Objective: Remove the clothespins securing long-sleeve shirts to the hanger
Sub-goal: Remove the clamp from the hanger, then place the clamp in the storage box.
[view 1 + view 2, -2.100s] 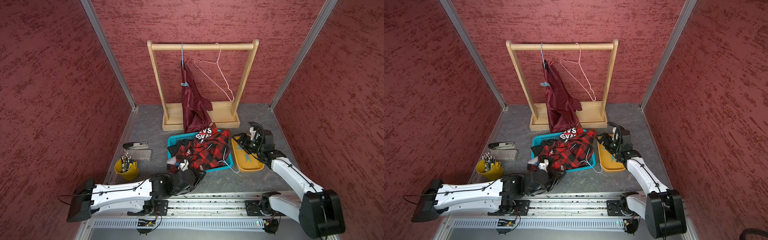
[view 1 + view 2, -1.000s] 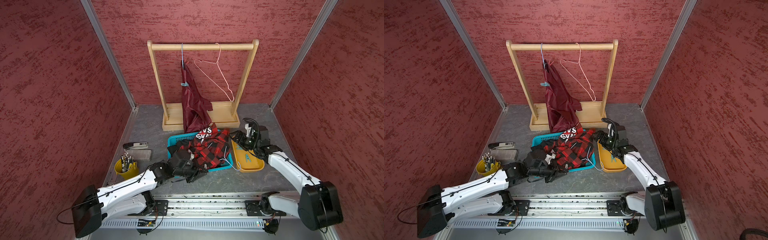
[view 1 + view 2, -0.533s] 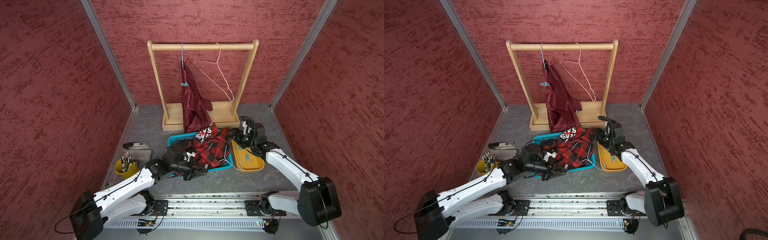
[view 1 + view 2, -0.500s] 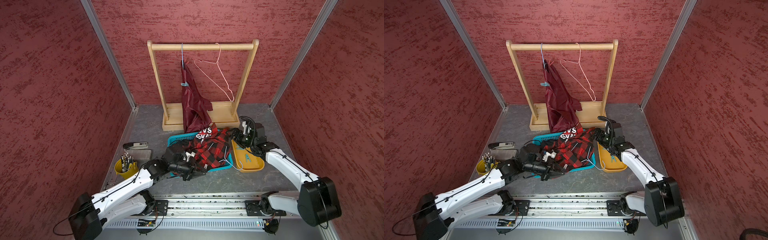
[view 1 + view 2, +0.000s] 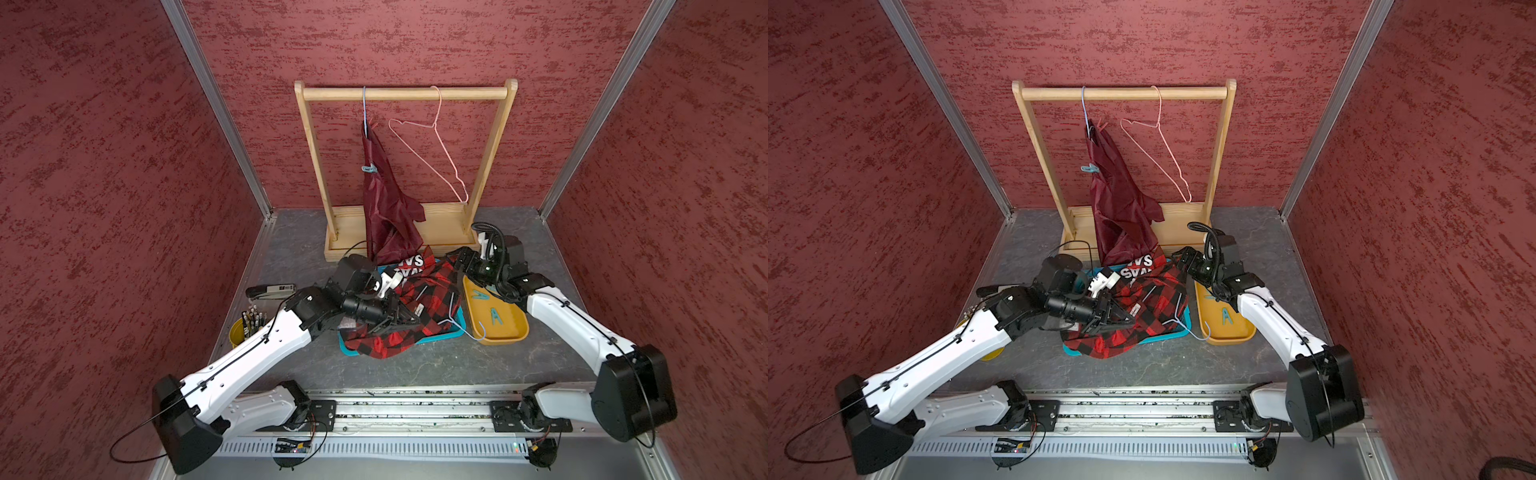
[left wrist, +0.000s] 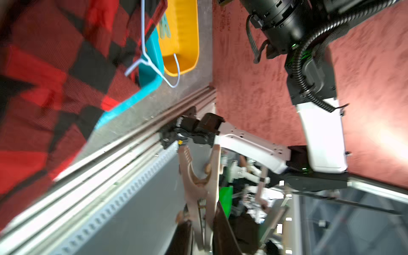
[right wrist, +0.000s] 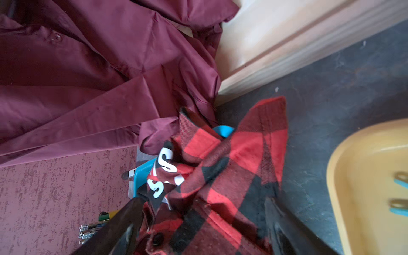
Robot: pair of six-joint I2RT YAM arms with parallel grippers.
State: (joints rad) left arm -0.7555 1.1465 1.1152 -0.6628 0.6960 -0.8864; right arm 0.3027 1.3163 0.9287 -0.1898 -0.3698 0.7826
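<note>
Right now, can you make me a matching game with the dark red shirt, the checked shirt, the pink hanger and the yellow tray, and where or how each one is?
Things
1. dark red shirt
2. checked shirt
3. pink hanger
4. yellow tray

How it is
A. holds two blue clothespins
B. hangs bare on the wooden rail
C. lies bunched in the blue basket
D. hangs from the rail, one blue clothespin clipped on

Pairs: 1-D, 2-C, 3-B, 4-A
</note>
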